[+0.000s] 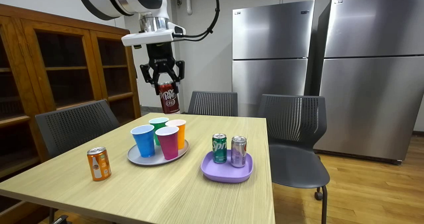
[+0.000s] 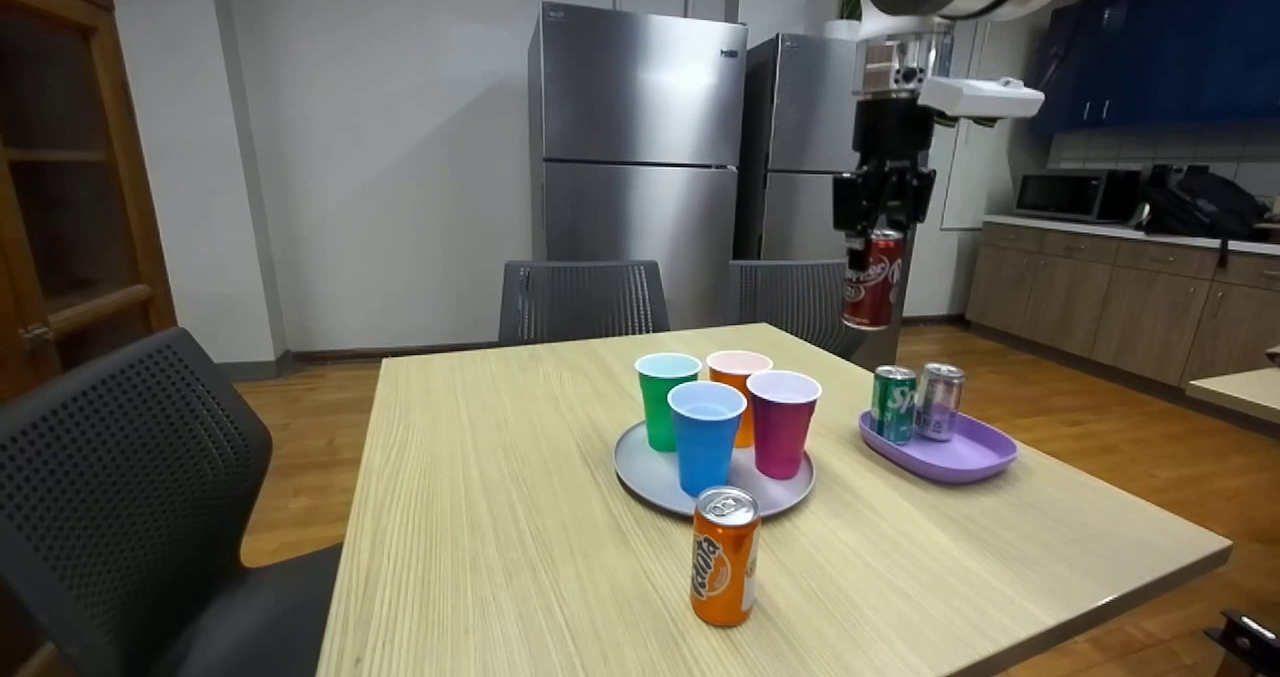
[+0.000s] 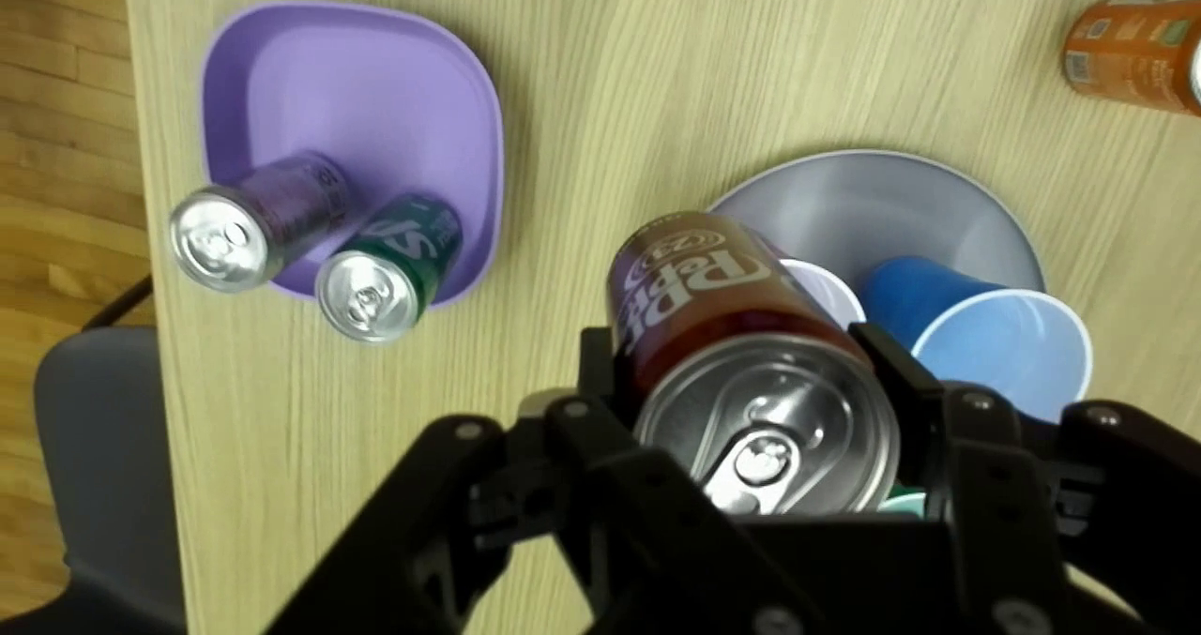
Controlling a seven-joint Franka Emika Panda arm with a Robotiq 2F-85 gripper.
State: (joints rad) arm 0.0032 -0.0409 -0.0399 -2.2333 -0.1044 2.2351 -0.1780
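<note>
Robotiq gripper (image 1: 166, 87): fingers clamped on opposite sides of a Dr Pepper can (image 1: 170, 102), near the lid end, spread by the can's width. Can is in the air, higher than the cups, leaning slightly, pull-tab end up. In the wrist view it lies across part of the grey plate (image 3: 901, 189).

Grey plate: round, resting on the pale wood-grain table (image 2: 480, 477). Four cups on it, upright and closely grouped. In an exterior view: blue cup (image 1: 145, 144) toward the plate's left edge, magenta cup (image 1: 168, 144) toward its front edge, orange cup (image 1: 181, 136) toward its right edge, green cup (image 1: 158, 124) at the back.

Purple tray (image 1: 228, 175): rounded square, close to the table's right edge in an exterior view. On it, just beside each other, upright: Sprite can (image 1: 219, 151), silver can (image 1: 238, 153).

Fanta can (image 1: 99, 164): upright, directly on the table, toward its near left corner in an exterior view.

Past the table edges: dark mesh-back chairs (image 1: 213, 103), stainless refrigerators (image 1: 270, 76), wooden glass-door cabinet (image 1: 91, 35); microwave (image 2: 1062, 195) on a counter (image 2: 1090, 224).
</note>
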